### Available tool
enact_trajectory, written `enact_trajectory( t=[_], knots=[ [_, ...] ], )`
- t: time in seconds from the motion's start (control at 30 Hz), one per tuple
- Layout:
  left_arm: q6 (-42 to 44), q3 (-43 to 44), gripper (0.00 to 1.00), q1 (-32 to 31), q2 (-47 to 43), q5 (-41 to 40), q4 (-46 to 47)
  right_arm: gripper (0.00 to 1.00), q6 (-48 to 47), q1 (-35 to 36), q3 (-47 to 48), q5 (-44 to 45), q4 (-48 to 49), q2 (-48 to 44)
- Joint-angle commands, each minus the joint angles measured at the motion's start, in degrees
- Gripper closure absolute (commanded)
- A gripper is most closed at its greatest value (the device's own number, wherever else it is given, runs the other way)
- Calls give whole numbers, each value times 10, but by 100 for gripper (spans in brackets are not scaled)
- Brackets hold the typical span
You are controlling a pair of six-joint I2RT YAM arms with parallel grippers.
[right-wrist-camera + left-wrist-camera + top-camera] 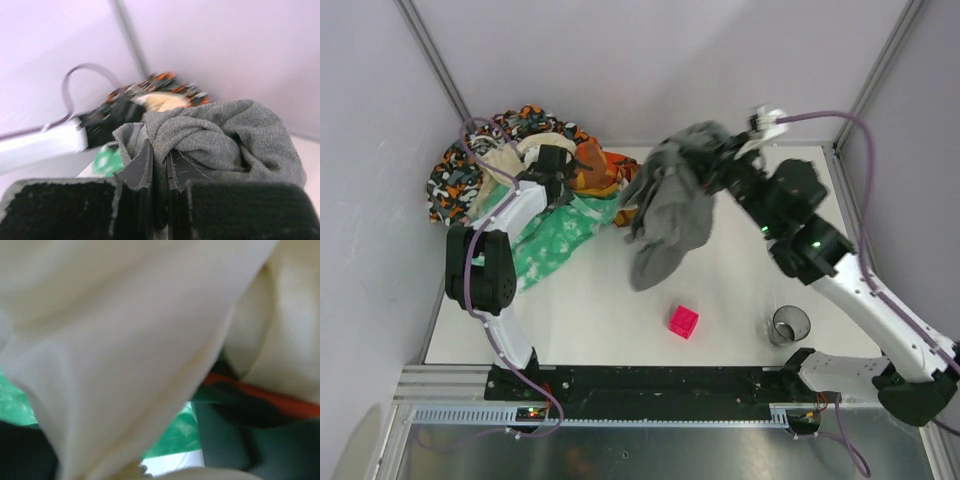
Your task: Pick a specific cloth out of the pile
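The dark grey cloth (670, 215) hangs bunched above the table's middle, clear of the pile (470, 175) at the back left. My right gripper (725, 155) is shut on its top fold; in the right wrist view the cloth (230, 135) is pinched between the fingers of that gripper (159, 150). My left gripper (555, 170) rests on the pile's right side among cream and orange fabric. A cream cloth (115, 340) fills the left wrist view and hides the fingers there. A mint-green cloth (555, 235) spreads from the pile toward the front.
A pink cube (683, 321) lies on the white table in front of the hanging cloth. A dark cup (790, 326) stands at the front right beside the right arm. Enclosure walls rise close behind and to the left of the pile.
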Motion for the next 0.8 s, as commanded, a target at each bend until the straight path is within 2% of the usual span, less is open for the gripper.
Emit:
enact_trajectory(
  t=[0.0,0.03,0.07,0.13,0.23,0.37,0.5,0.63,0.77],
  knots=[
    [18,-5,23,-24,-65,-25,3,100,-66,-103,60,57,-20,-41],
    [21,-6,12,-28,-82,-29,-2,100,-70,-126,72,55,-28,-41],
    [22,-6,6,-32,-101,-30,-6,100,-74,-155,83,50,-36,-38],
    [23,-8,2,-36,-139,-23,-16,100,-71,-213,116,27,-63,-22],
    [25,-21,1,-46,-200,-13,-30,100,-51,-313,152,-32,-91,10],
    [19,-59,0,-64,-284,5,-40,100,-13,-415,148,-119,-84,39],
    [4,-116,0,-88,-365,30,-41,100,7,-485,107,-137,-72,68],
    [-5,-168,0,-99,-421,60,-41,100,27,-536,36,-191,-47,107],
    [-13,-213,0,-103,-461,93,-42,100,39,-571,12,-222,-70,185]
  ],
)
